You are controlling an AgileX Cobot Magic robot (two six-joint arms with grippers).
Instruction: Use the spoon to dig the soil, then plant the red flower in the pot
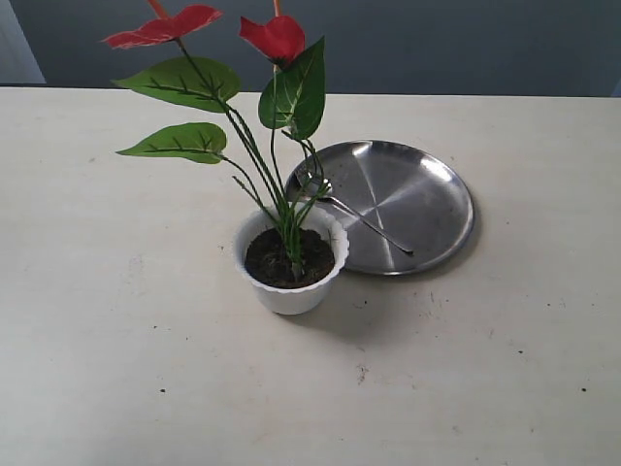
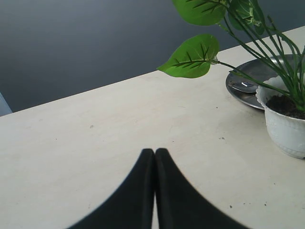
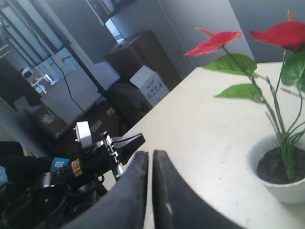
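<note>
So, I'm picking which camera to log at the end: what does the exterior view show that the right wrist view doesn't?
Only the exterior view shows the round steel plate and the spoon lying on it, just behind the pot. Only the right wrist view shows the right gripper, its jaws nearly closed and holding nothing, plus cardboard boxes beyond the table edge. Both show the red flower standing upright in the soil of the pot on the table.

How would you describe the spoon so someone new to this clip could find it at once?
Start at the round steel plate on the pale table, just behind and to the right of the white pot holding the red flower. The spoon lies on that plate, its bowl behind the green stems. It is the only slim, long-handled metal thing there.
</note>
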